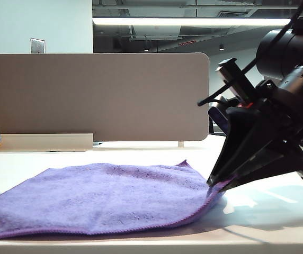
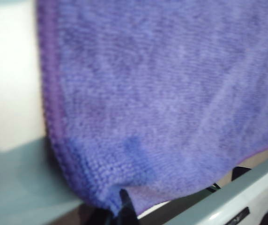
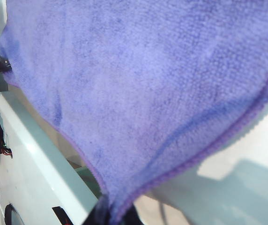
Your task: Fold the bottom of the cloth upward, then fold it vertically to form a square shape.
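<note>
Cloth (image 1: 104, 198): purple, fuzzy, thin stitched hem, spread on the white table (image 1: 278, 211). Its near corners are in the closed left gripper (image 2: 122, 208) and the closing right gripper (image 1: 215, 185). No legible writing is seen.

Fuzzy microfiber cloth (image 1: 104, 196) (matt), glossy table (image 1: 278, 211)

One cloth (image 1: 104, 198), one table (image 1: 278, 233), two grippers: left gripper (image 2: 120, 213), right gripper (image 1: 215, 185).
</note>
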